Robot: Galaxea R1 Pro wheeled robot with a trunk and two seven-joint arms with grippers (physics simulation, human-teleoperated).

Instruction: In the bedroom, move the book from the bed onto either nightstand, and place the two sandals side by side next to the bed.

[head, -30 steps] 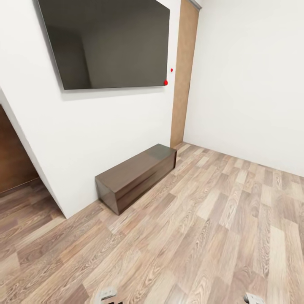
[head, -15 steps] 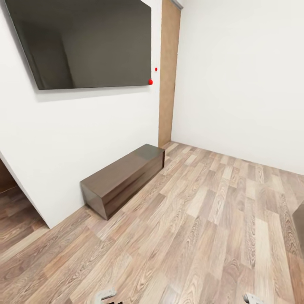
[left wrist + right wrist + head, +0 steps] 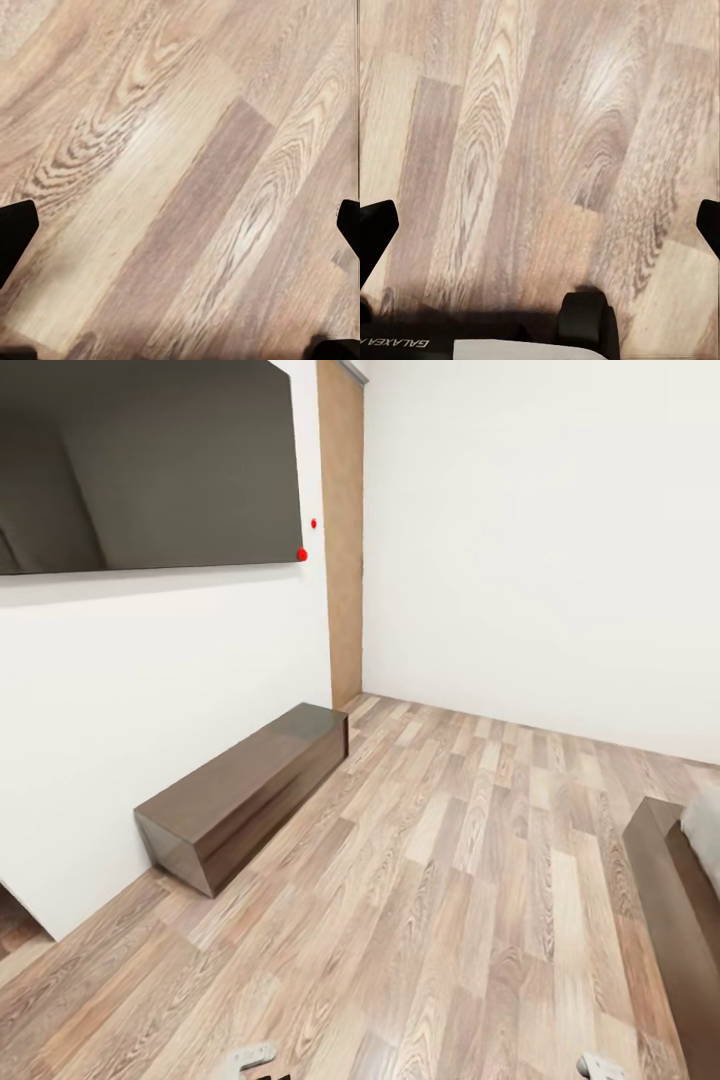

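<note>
Pointing straight down at the plank floor (image 3: 180, 180), the left gripper (image 3: 180, 225) shows just two black fingertips (image 3: 15, 229) at opposite edges of its wrist view, spread wide with nothing between them. The right gripper (image 3: 540, 225) is likewise spread and empty, its fingertips (image 3: 375, 225) cut off by the picture's sides; below it a dark wheel (image 3: 587, 319) and part of the robot's base (image 3: 510, 349) with lettering are partly visible.

From the head view, only small grey scraps of the two arms poke in at the bottom edge. A low dark-brown bench (image 3: 245, 790) stands against the white wall (image 3: 150, 690) beneath a wall-mounted screen (image 3: 150, 460), whose left part is cropped. At the right edge, a corner of the bed (image 3: 675, 900), brown base and a sliver of grey mattress, is all that can be seen of it.
</note>
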